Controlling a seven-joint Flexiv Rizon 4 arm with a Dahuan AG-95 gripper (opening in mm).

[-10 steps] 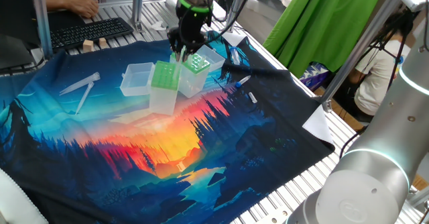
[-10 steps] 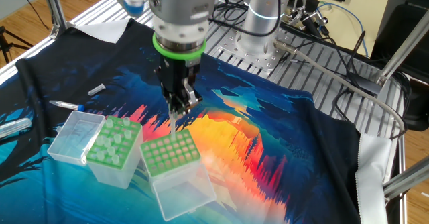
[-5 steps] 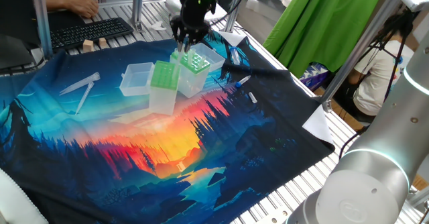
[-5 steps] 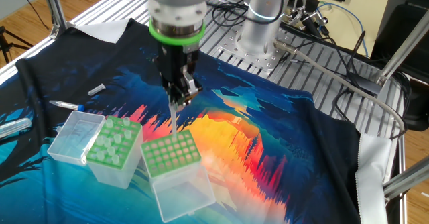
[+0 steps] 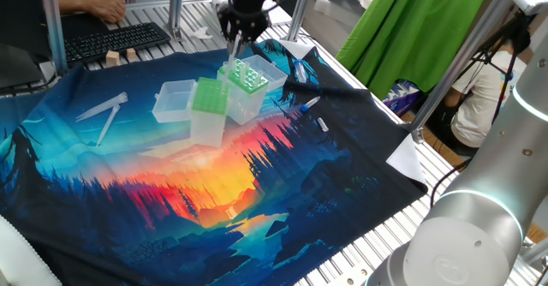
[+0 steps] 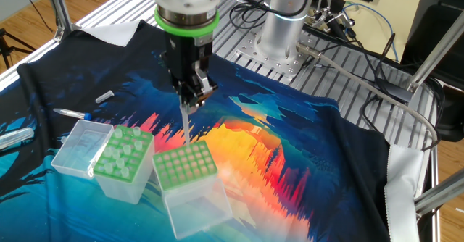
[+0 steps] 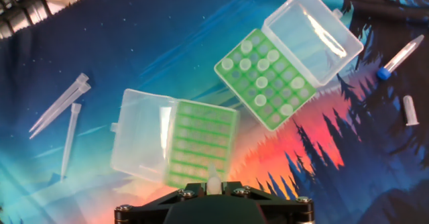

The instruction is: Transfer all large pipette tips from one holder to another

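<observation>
My gripper (image 6: 190,101) is shut on a large pipette tip (image 6: 186,126), a clear slender cone that hangs straight down from the fingers. Its point hovers just above the plain light-green holder (image 6: 185,166). In the hand view the tip's wide end (image 7: 212,179) shows between the jaws of my gripper (image 7: 212,184), over that holder (image 7: 201,143). Beside it stands the darker green dotted holder (image 6: 123,159) (image 7: 268,76), lid open. In one fixed view my gripper (image 5: 234,39) hangs above both boxes, the plain holder (image 5: 210,98) and the dotted one (image 5: 250,80).
Two or three loose clear tips (image 7: 60,106) (image 5: 104,115) lie on the printed cloth away from the boxes. A blue-capped tube (image 7: 399,56) (image 6: 72,114) and small vials (image 7: 410,110) lie near the dotted box's lid (image 7: 312,26). A keyboard (image 5: 116,39) sits past the cloth's far edge.
My gripper has risen straight up with the tip in it; the tip's point has come up out of the plain holder's top. The boxes have not moved.
</observation>
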